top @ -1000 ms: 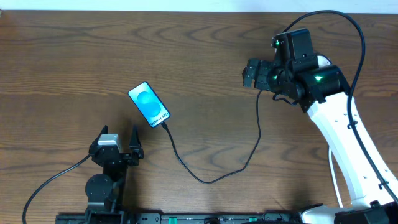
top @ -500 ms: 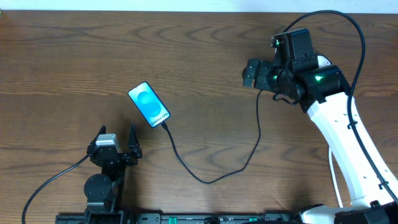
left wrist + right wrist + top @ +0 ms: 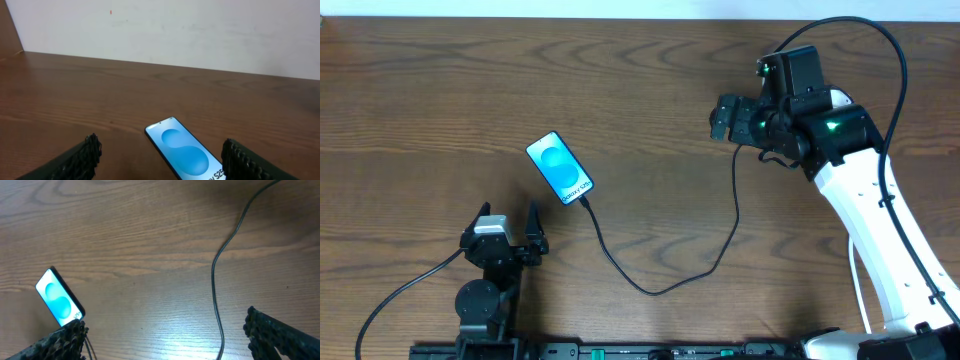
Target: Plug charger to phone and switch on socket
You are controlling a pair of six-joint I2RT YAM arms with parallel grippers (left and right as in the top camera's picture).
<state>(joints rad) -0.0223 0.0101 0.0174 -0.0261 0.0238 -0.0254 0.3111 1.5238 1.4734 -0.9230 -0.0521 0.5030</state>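
Observation:
The phone [image 3: 560, 167] lies flat on the wooden table with its blue screen lit. It also shows in the left wrist view [image 3: 186, 152] and the right wrist view [image 3: 59, 300]. The charger cable [image 3: 650, 289] meets the phone's lower end, loops toward the front of the table and climbs under the right arm. It crosses the right wrist view as a thin black line [image 3: 215, 280]. My left gripper [image 3: 510, 215] stands open just short of the phone, holding nothing. My right gripper [image 3: 718, 118] hangs open above the cable's far stretch. The socket is out of view.
The white right arm [image 3: 880, 230] reaches in from the lower right. A white wall [image 3: 165, 30] runs along the table's far edge. A black lead [image 3: 400, 290] trails from the left arm's wrist to the front left.
The left gripper has shifted very slightly to the left. The phone, the cable and the right arm have not moved.

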